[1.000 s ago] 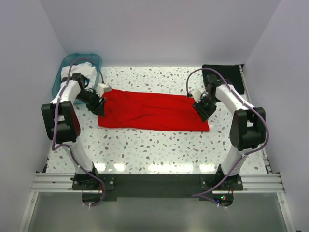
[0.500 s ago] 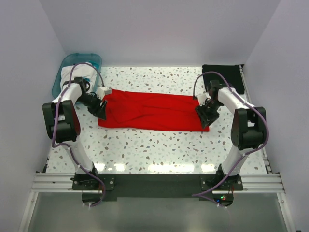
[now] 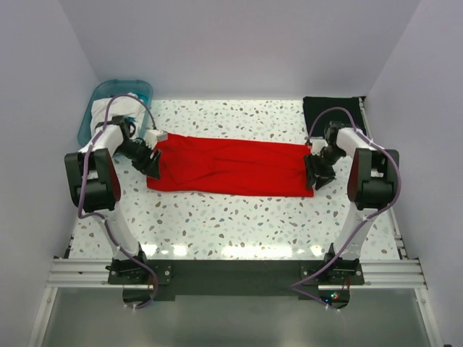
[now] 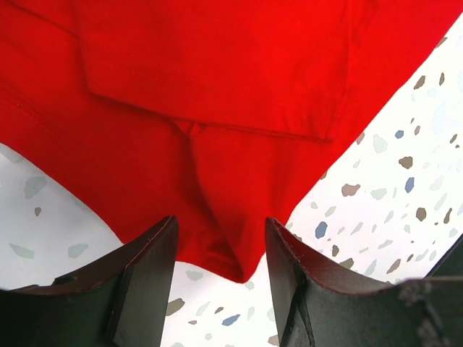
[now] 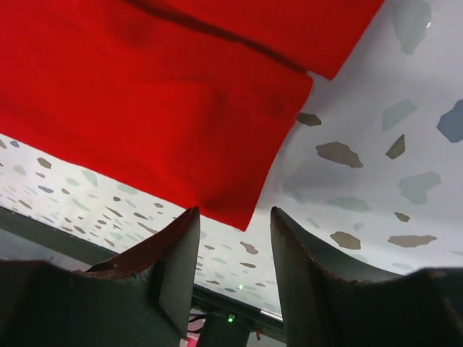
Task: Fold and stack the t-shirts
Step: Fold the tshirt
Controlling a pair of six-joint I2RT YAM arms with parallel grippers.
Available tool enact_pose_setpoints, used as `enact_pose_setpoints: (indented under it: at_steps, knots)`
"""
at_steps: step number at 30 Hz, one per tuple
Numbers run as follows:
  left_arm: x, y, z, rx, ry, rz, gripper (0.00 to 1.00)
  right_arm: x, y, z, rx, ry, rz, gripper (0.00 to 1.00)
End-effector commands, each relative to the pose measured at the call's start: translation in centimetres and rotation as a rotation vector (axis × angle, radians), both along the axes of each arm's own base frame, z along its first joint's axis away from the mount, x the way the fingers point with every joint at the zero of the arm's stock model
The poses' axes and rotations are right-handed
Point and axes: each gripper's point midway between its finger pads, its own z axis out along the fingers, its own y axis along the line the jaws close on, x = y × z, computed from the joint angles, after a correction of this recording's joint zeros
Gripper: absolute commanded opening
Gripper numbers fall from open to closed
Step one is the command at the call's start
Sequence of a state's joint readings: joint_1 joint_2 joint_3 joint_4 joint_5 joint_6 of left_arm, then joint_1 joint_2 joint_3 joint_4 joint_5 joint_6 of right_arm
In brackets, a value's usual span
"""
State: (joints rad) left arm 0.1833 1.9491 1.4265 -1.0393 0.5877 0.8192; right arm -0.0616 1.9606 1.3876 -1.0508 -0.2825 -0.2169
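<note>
One red t-shirt [image 3: 230, 168] lies folded, creased, oblong.

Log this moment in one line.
red t-shirt: long folded strip | left gripper: fingers open astride its left end | right gripper: fingers open at its right end | black t-shirt: folded, far right corner

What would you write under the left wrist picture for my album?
Left arm's open fingers frame a corner of the red t-shirt on the speckled table.
</note>
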Motion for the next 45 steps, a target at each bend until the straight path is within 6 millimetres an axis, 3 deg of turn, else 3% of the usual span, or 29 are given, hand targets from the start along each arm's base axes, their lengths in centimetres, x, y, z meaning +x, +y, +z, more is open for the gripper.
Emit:
enact_pose_setpoints:
  at_steps: [1, 6, 14, 25, 29, 31, 36, 39, 43, 45]
  knots:
    - [0.6, -0.1, 0.1, -0.021, -0.014, 0.025, 0.56, 0.6, 0.9, 0.3, 0.035, 0.009, -0.048, 0.47]
    - [0.4, -0.2, -0.2, -0.026, -0.004, 0.024, 0.56, 0.4, 1.3, -0.1, 0.063, 0.04, -0.063, 0.46]
    - [0.1, -0.2, -0.6, -0.026, 0.015, 0.023, 0.52, 0.4, 1.4, 0.6, 0.082, 0.05, -0.072, 0.33]
    - [-0.1, -0.3, -1.0, -0.031, 0.033, 0.02, 0.5, 0.2, 0.8, 0.6, 0.057, 0.05, -0.086, 0.34]
    - [-0.3, -0.3, -1.1, -0.03, 0.044, 0.02, 0.42, 0.4, 0.3, 0.8, 0.045, 0.036, -0.092, 0.09]
    - [-0.3, -0.2, -1.3, -0.026, 0.049, 0.018, 0.42, 0.3, 0.2, 0.9, 0.045, 0.035, -0.086, 0.01]
    - [-0.5, -0.3, -1.4, -0.035, 0.071, 0.017, 0.43, 0.2, 0.1, 0.9, 0.041, 0.031, -0.078, 0.0]
    - [-0.6, -0.5, -1.2, -0.047, 0.078, 0.01, 0.34, -0.2, 0.1, 0.6, 0.041, 0.039, -0.071, 0.0]
    - [-0.1, -0.6, 0.0, -0.062, 0.055, 0.011, 0.09, -0.6, -0.3, 0.7, 0.019, 0.038, -0.05, 0.0]
    - [0.2, -0.6, 0.8, -0.06, 0.039, 0.01, 0.03, -0.5, -0.5, 1.2, 0.014, 0.016, -0.036, 0.0]
